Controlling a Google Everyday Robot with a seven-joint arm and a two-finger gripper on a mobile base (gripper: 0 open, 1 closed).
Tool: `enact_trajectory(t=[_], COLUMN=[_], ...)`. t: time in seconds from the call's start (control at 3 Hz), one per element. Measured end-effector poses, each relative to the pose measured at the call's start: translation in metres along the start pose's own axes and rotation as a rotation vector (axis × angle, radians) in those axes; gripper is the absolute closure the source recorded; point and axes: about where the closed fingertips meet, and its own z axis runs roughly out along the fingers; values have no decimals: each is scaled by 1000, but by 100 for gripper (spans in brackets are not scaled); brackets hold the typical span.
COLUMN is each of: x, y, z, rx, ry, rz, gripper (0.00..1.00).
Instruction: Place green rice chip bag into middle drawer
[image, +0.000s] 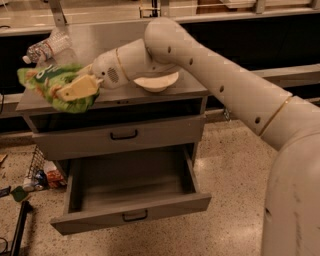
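The green rice chip bag (47, 80) is crinkled and bright green. It hangs over the front left edge of the grey cabinet top (190, 90). My gripper (76, 90) is shut on it, and a pale fingertip (80, 87) lies across the bag's front. The arm reaches in from the right across the cabinet top. Below a closed drawer (120, 135), a drawer (130, 187) is pulled out and open. It looks empty, and it lies lower than the bag and to its right.
A white bowl (157, 82) sits on the cabinet top, partly behind my arm. A clear plastic bottle (47, 47) lies at the back left corner. Small clutter and a wire rack (37, 170) are on the floor to the left. My arm's body (295, 200) fills the right side.
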Motion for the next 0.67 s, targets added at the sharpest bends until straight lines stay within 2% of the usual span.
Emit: enact_trajectory(t=[0.33, 0.67], x=[25, 63], y=[42, 62], z=[20, 12], rx=[-102, -66], ry=[-17, 18], rz=[37, 84], gripper=[100, 100])
